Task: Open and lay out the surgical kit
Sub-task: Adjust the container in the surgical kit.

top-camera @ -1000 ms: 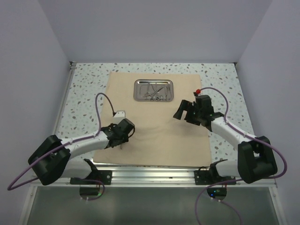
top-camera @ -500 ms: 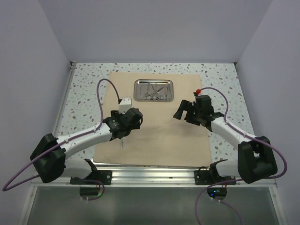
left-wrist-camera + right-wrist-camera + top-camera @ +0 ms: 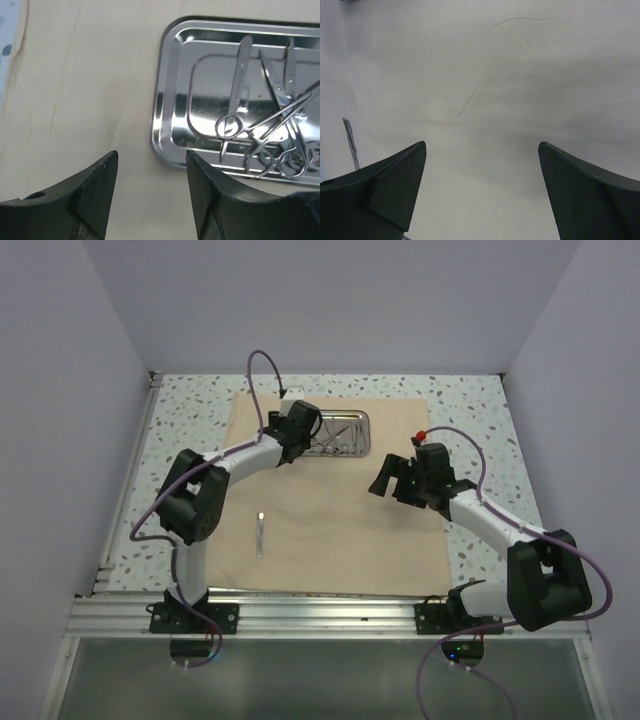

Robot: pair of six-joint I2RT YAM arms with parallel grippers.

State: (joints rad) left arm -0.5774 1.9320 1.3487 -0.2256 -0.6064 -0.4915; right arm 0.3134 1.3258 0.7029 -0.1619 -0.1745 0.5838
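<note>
The tan cloth wrap lies spread flat on the table. The steel tray sits at its far middle and holds several thin silver instruments. One more silver instrument lies alone on the cloth at the near left. My left gripper hovers open and empty over the tray's left end. In the left wrist view the left gripper is just short of the tray and its instruments. My right gripper is open and empty over the cloth's right side. In the right wrist view the right gripper is over bare cloth, with the lone instrument at the left.
The speckled tabletop shows around the cloth. Grey walls close the sides and back. A metal rail runs along the near edge, where the arm bases stand.
My left arm has swung from the near left of the cloth out to the tray's left end, leaving a silver instrument lying on the cloth. The right arm has not moved.
</note>
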